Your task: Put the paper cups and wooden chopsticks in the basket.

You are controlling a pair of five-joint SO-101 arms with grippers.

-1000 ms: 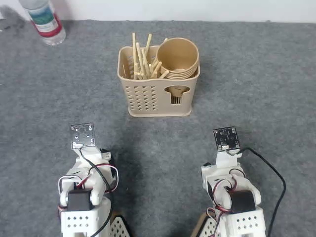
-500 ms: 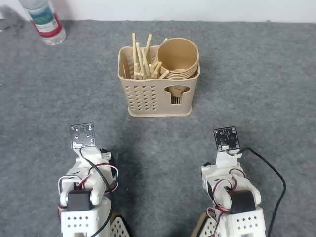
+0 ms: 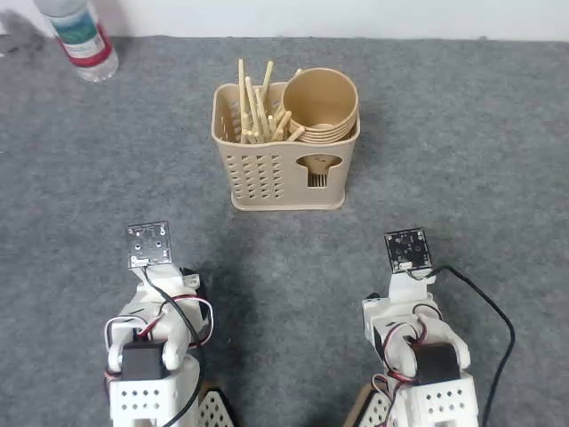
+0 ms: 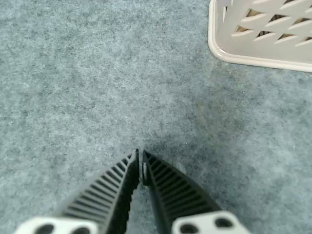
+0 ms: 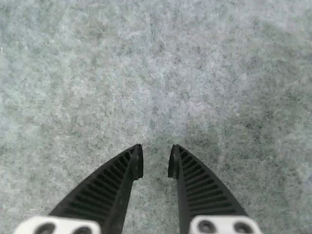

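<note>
The beige slotted basket [image 3: 283,174] stands upright at the middle back of the grey mat. A stack of brown paper cups [image 3: 321,100] fills its right half. Several wooden chopsticks [image 3: 253,105] lean in its left half, their ends poking above the rim. Both arms are folded back at the near edge, the left arm [image 3: 156,329] and the right arm [image 3: 413,342] well short of the basket. My left gripper [image 4: 141,158] is shut and empty over bare mat, with a corner of the basket [image 4: 263,44] ahead of it. My right gripper [image 5: 155,163] is slightly open with nothing between its fingers.
A plastic water bottle [image 3: 80,31] stands at the far left corner of the mat. The grey carpet-like mat [image 3: 462,160] covers the table, with free room on either side of the basket and between it and the arms.
</note>
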